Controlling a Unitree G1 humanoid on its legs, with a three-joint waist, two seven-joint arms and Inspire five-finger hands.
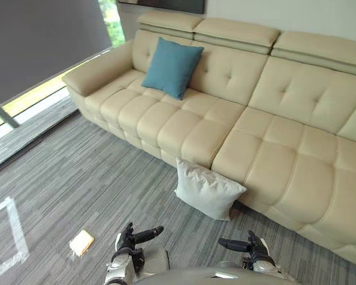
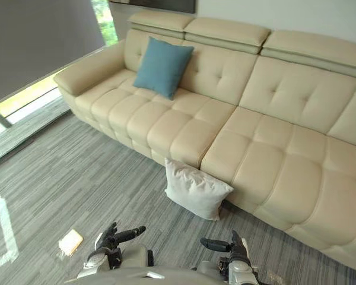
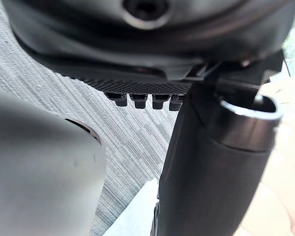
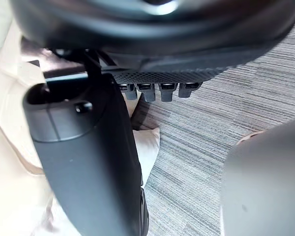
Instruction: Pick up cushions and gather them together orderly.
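Two cushions: one white cushion (image 1: pixel 209 190) on the carpet (image 1: pixel 89 178), leaning on the sofa (image 1: pixel 273 142) front; one blue cushion (image 1: pixel 172 66) upright on its seat, well apart. The left robot hand (image 1: pixel 130 237) and right robot hand (image 1: pixel 252 244) hang low, fingers relaxed, empty

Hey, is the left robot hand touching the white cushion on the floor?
Apart. The left eye view shows bare carpet between the left robot hand and the white cushion.
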